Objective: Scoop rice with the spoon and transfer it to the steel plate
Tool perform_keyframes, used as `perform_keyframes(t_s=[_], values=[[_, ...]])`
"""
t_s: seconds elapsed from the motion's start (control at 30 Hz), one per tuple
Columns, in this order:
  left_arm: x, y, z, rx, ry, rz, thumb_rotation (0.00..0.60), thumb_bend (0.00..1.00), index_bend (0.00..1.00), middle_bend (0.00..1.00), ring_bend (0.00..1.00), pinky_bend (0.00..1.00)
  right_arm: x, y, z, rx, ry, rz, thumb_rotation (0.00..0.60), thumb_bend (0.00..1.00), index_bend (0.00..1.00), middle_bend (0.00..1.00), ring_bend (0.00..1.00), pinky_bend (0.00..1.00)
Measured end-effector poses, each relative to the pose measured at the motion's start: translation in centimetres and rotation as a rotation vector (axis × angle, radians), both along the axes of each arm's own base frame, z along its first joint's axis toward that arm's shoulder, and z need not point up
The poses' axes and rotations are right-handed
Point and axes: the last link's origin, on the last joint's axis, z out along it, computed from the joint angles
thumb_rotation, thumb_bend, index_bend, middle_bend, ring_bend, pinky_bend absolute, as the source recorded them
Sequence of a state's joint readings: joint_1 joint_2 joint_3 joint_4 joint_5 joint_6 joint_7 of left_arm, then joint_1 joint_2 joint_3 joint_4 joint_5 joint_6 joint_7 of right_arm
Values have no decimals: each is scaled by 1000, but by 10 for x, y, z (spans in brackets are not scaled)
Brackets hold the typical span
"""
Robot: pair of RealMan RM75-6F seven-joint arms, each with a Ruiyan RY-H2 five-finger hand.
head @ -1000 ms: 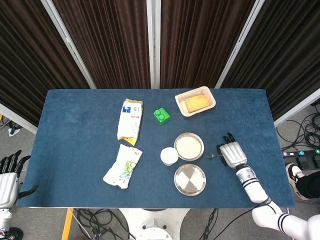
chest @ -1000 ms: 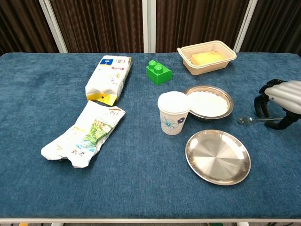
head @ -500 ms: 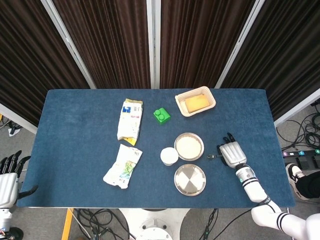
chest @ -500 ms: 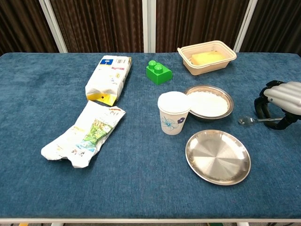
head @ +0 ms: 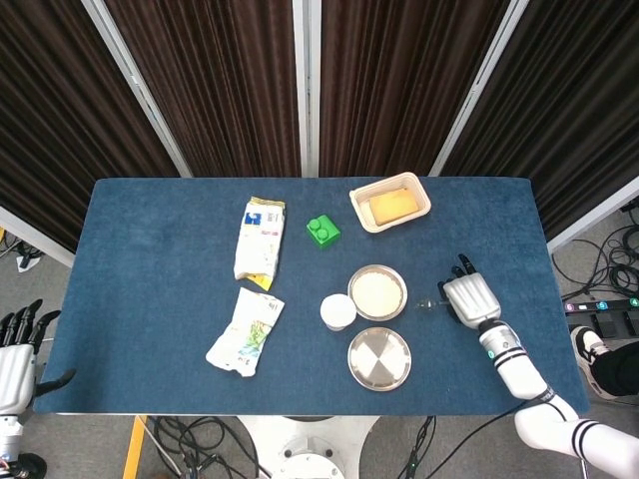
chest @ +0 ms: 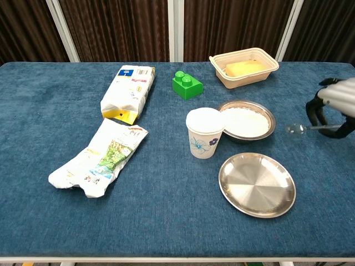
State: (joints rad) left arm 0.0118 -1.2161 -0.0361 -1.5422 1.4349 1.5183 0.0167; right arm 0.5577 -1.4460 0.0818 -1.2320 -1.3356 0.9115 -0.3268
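Steel plate (chest: 257, 184): nearest the front edge of the bench (chest: 66, 221), lying flat and bare; in the head view it sits at (head: 379, 358), just in front of the rice bowl.

Crumpled packet (chest: 100, 158): front left, lying flat on the blue cloth, white with green print.

Paper cup (chest: 204, 133): upright, white with a small flower print, touching or just beside the left rim of the rice bowl; I cannot tell which.

Rice bowl (chest: 246, 121): a shallow metal bowl of white rice, between the steel plate and the tan tray.

Spoon (chest: 302, 129): right of the rice bowl, its small bowl end pointing left toward the rice; it looks raised off the cloth; handle runs back into the right hand.

Right hand (chest: 335, 108): at the right edge, fingers curled around the spoon handle, holding it; seen from above at (head: 469, 297), well clear of the plate.

Left hand (head: 18, 351): low at the far left, off the bench, fingers apart and holding nothing.

Yellow-ended bag (chest: 128, 93): behind the crumpled packet, lying flat.

Green block (chest: 187, 85): mid-bench, behind the cup.

Tan tray (chest: 244, 67): farthest back, holding something yellow.
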Motion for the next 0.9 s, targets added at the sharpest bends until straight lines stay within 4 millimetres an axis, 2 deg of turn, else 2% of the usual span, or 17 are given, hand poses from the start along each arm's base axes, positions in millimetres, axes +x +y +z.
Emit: perform_keyframes(t_s=[0.2,0.3,0.53,0.9], values=[[0,1,-1,3,-5,-5,600,164,233,137,71,47,33,-11,31,39,38,43,600,361,629,601,215,0],[0,1,-1,3,-5,-9,600,164,233,137,71,47,50,-21,34,73,96,73,600,361,632,602,215,0],[-1,1,0,6,-6,-10,600,165,233,137,71,47,92,-42,14,145,235,152,600,360,635,603,215,0],[-3,0,0,0,-10,-12,600,164,233,137,71,47,132,-55,-36,182,442,238,600,361,638,603,215,0]])
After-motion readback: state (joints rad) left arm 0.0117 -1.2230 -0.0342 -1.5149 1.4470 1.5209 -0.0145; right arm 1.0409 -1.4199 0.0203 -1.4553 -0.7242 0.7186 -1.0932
